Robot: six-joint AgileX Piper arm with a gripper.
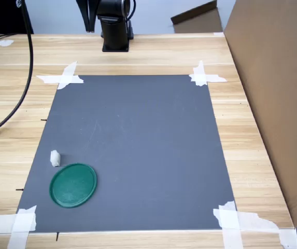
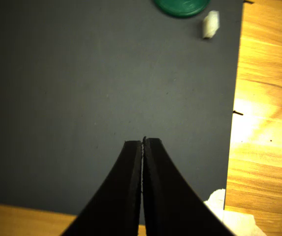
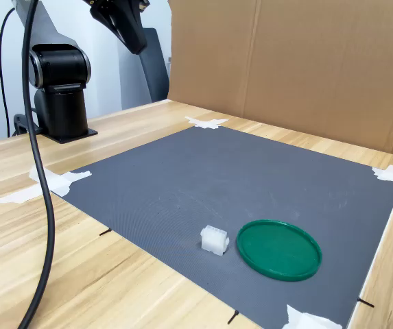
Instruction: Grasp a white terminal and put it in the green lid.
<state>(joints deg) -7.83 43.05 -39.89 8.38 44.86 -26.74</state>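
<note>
Terminal handling: I judge the white terminal (image 3: 215,239) light, stiff plastic (beside the green lid (image 3: 278,249)); pinch its flat sides. My gripper (image 2: 142,142) is closed, empty.

Wrist view crops the green lid (image 2: 182,7); terminal (image 2: 210,24) blurred.

A wooden table (image 1: 138,52) carries a taped grey mat (image 1: 138,145).
</note>
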